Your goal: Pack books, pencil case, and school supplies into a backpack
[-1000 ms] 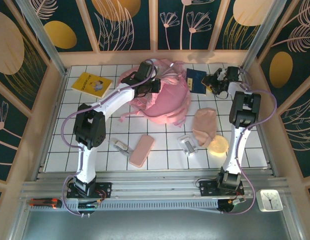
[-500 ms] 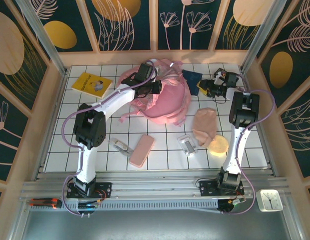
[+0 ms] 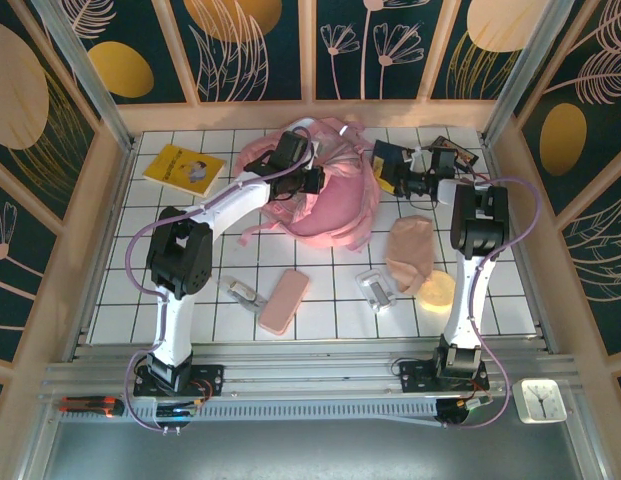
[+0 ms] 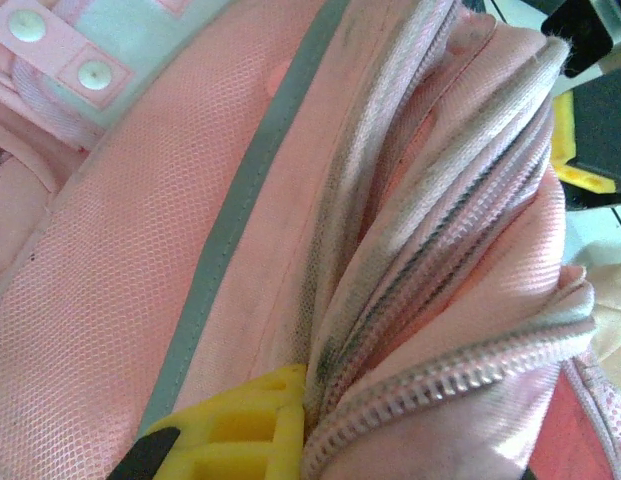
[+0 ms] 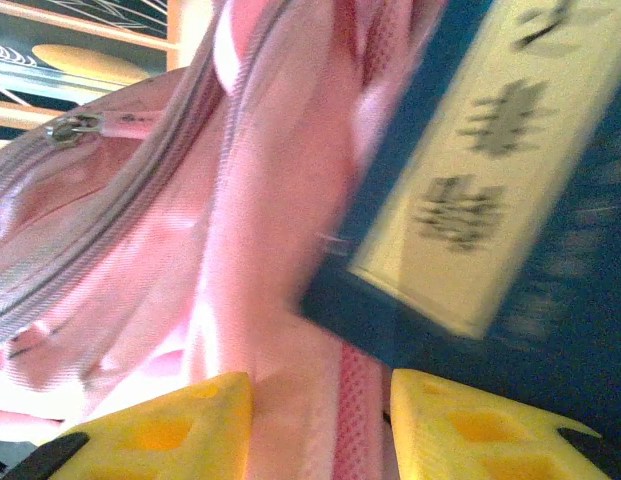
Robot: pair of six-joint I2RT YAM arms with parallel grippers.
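The navy book [image 3: 389, 158] with its pale label lies at the far right side of the backpack [image 3: 335, 205], its edge against the pink fabric near the zipped mouth, and I judge it is placed there because it must go in through this mouth. The right gripper [image 3: 412, 181] is just beside the book. In the right wrist view its yellow fingers [image 5: 160, 428] stand partly apart, pink fabric shows in the gap between them, and the corner of the book sits just beyond, over the right-hand finger. Nothing is clearly pinched, and whether the book already touches a finger I cannot tell. The left gripper [image 3: 308, 178] rests on top of the backpack and is closed on the bunched rim beside the zip [image 4: 445, 235], where one yellow finger shows under the folds. It seems to hold the mouth up, so that the other arm has a place to push the book in. The inside of the backpack is covered by these folds, so I cannot say what it contains. On the white gridded table [image 3: 320, 335] the yellow book [image 3: 185, 168] lies at the far left, well apart. The pencil case [image 3: 283, 301] lies near the front between two silver clip-like pieces [image 3: 377, 289]. A peach soft pouch [image 3: 410, 250] and a pale round disc [image 3: 437, 290] lie at the right. All of these are outside the backpack, so the packing looks to be at an early stage
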